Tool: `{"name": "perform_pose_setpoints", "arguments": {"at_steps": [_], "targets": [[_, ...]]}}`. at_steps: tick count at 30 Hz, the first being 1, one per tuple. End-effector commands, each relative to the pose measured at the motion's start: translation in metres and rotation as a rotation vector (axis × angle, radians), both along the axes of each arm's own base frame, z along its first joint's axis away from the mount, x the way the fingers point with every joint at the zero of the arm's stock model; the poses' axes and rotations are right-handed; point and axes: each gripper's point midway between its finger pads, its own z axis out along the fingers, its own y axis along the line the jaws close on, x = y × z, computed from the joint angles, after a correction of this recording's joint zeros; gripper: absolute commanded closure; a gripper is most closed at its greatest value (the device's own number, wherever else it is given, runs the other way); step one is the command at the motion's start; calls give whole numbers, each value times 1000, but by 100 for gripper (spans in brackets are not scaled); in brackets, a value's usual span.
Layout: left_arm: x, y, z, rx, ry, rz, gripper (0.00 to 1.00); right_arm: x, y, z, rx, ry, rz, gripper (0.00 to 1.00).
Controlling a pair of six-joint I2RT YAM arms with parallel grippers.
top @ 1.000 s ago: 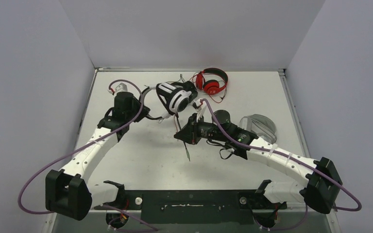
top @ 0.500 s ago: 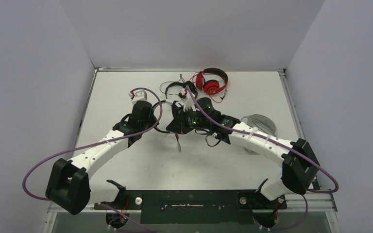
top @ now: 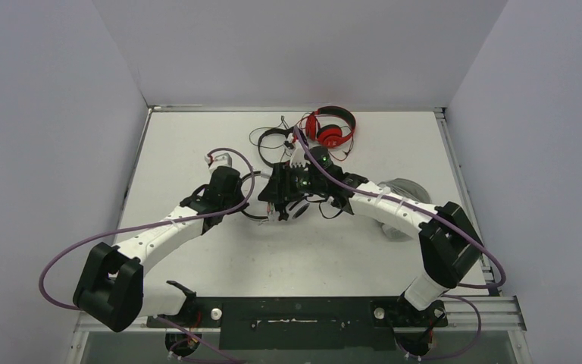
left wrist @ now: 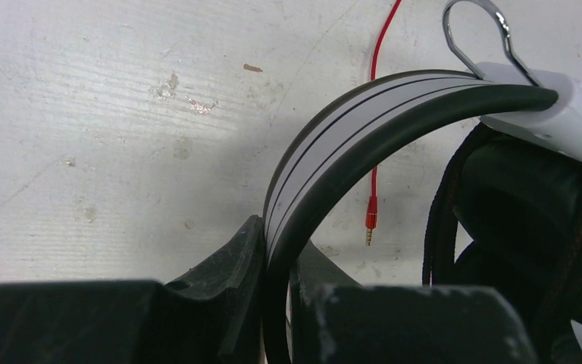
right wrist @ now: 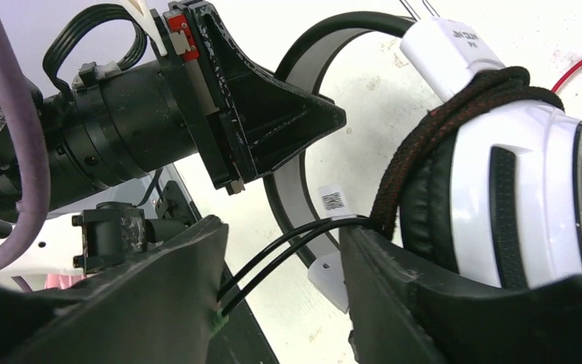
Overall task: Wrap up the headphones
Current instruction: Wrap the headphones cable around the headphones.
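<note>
The white-and-black headphones are at the table's middle. My left gripper is shut on their grey-and-black headband. A dark braided cable is wound around the white ear cup. My right gripper is open beside that ear cup. Two thin black cable strands cross its gap and end at a green tip against the left finger. From above, the right gripper sits over the headphones and the left gripper is just to their left.
Red headphones and black headphones lie at the back, their thin cables tangled. A red plug rests on the table under the headband. Light grey headphones are partly hidden under the right arm.
The right gripper swung left to the headphones with the cable and has opened. The left gripper carried the headphones toward the near side and stays shut on the headband.
</note>
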Motion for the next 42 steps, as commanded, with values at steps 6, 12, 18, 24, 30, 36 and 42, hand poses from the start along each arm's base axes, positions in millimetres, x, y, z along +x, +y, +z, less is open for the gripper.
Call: {"name": "perform_pose_setpoints", "arguments": {"at_steps": [6, 12, 18, 24, 30, 36, 42], "targets": [[0, -55, 47, -248, -64, -146, 100, 33, 5, 34, 84, -136, -61, 29], [-2, -61, 46, -279, -47, -157, 100, 30, 5, 36, 89, -147, -47, 14], [0, -63, 52, -293, -51, -153, 100, 30, 3, 35, 76, -152, -46, 16], [0, -63, 55, -302, -41, -140, 100, 28, 3, 37, 56, -160, -22, 30], [-1, -57, 42, -244, 56, -91, 100, 28, 0, 44, -4, -202, 8, 43], [1, -56, 37, -220, 92, -78, 100, 27, -2, 52, -23, -227, 22, 56], [3, -54, 28, -183, 122, -76, 100, 26, -5, 64, -14, -257, 26, 56]]}}
